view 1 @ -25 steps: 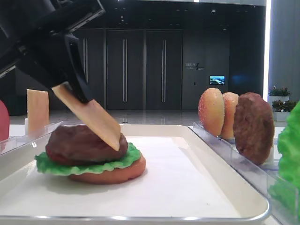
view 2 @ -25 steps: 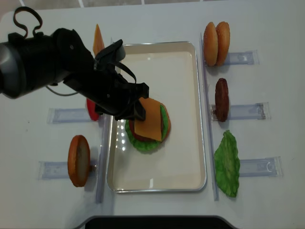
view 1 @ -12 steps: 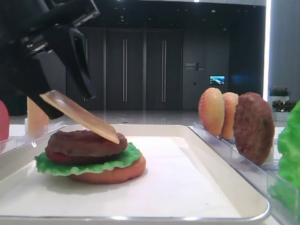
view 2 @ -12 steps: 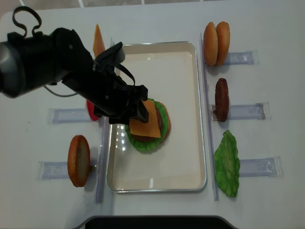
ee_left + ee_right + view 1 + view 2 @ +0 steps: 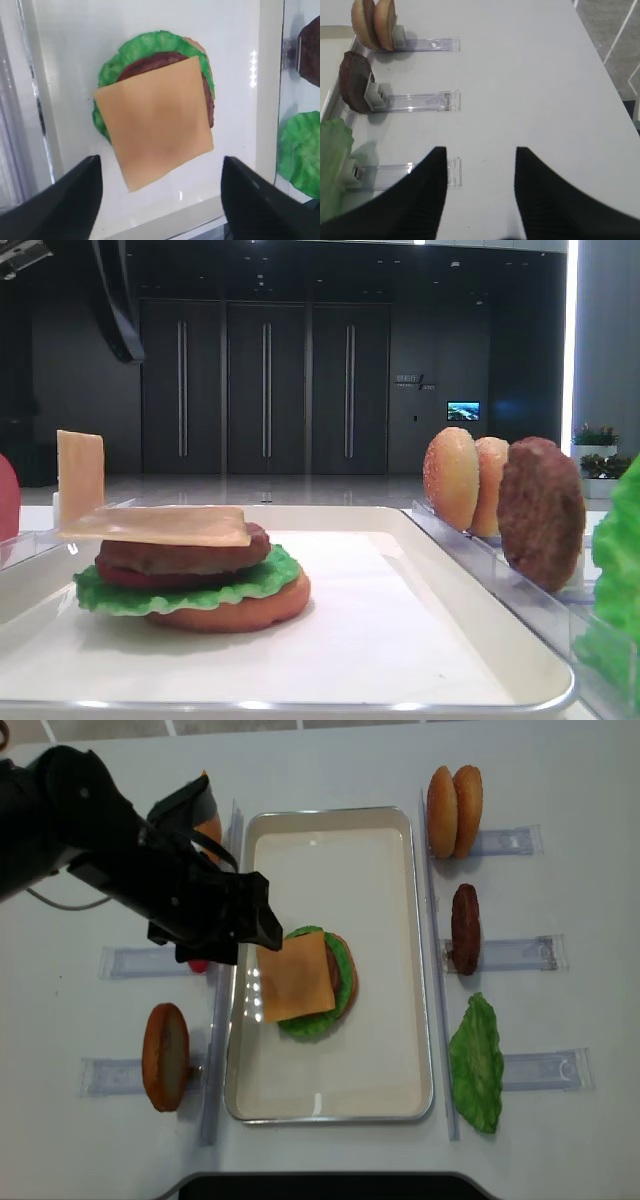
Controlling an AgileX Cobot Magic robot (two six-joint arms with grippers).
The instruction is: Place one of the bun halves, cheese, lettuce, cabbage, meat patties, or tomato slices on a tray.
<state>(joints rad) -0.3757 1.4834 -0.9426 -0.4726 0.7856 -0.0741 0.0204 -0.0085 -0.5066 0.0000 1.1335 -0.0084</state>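
The left fingers (image 5: pixel 65 192) stood spread wide, gripping nothing; between and below them the cheese (image 5: pixel 152 120) lay flat on the patty in the tray (image 5: pixel 415 970); the right fingers (image 5: pixel 432 185) gaped over the white desk (image 5: pixel 530 75).

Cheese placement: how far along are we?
Done: the cheese lies flat on the patty, lettuce and bun stack on the tray, overhanging toward the left rim. In hand: nothing; the left gripper is open above it, the right gripper open over bare table. Left: pulling the arm clear.
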